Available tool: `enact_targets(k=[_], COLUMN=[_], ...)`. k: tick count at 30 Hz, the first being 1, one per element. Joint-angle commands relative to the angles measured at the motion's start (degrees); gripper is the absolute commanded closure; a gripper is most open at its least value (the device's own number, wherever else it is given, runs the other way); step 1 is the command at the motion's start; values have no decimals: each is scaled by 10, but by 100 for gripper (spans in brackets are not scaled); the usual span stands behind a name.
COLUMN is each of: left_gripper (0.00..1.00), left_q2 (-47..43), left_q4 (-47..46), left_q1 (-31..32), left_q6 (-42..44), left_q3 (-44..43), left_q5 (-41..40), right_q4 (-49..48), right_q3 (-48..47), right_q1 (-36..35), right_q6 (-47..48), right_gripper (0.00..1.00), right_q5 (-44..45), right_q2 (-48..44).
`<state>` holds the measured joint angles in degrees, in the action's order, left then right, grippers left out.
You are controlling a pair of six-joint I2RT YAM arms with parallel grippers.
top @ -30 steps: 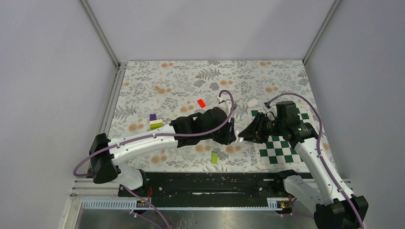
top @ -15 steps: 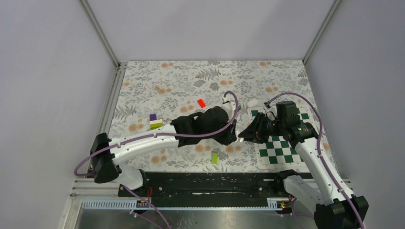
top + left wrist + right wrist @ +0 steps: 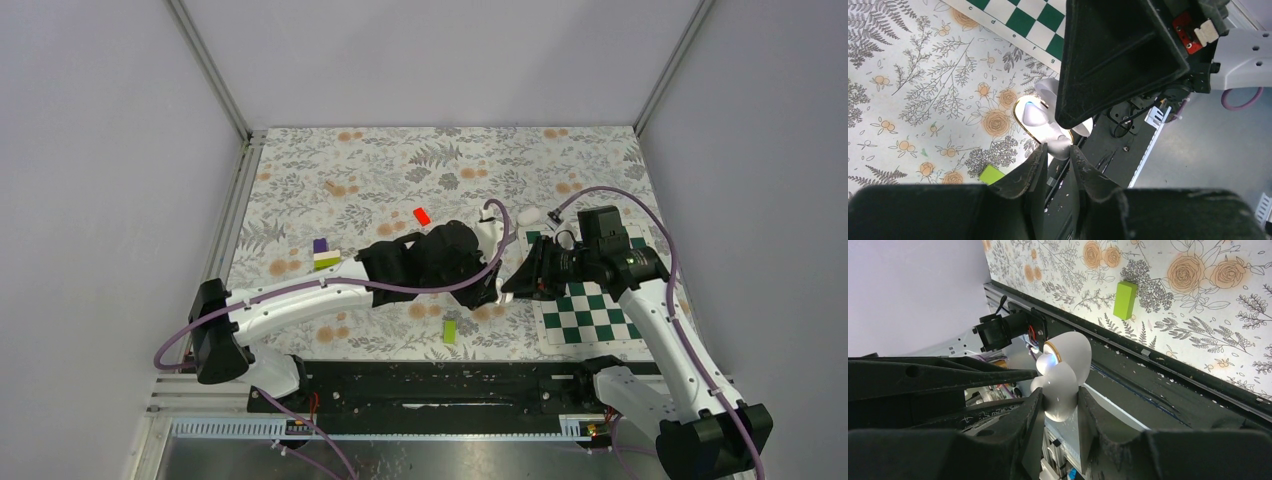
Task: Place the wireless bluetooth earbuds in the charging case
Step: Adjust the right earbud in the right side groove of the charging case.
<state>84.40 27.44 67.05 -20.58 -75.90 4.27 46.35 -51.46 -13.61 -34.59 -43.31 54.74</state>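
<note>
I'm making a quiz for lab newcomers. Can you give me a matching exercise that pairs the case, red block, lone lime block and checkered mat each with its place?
Things:
1. case
2. red block
3. lime block
4. checkered mat

Places:
A. flat on the table's right side
B. alone by the table's near edge
C. in the right gripper, lid open
D. mid-table, farther back

Pairs: 1-C, 2-D, 3-B, 4-A
</note>
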Motion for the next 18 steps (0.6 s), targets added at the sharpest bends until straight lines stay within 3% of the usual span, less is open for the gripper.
enact_targets(k=[1,11,18], left_gripper=[84,82,66], left_q2=[-4,-7,-8], left_q4=[-3,-7,-9], left_q1=[-1,-1,-1], left_q6=[36,59,63], left_q3=[-26,-35,-39], left_q5=[34,36,24], right_q4=[35,68,68], right_q3=[-35,-47,-49], right_q1=[-4,-4,-4], right_q6=[40,73,72], right_gripper=[100,100,100], right_q5=[-43,-66,-74], right_q2=[4,6,0])
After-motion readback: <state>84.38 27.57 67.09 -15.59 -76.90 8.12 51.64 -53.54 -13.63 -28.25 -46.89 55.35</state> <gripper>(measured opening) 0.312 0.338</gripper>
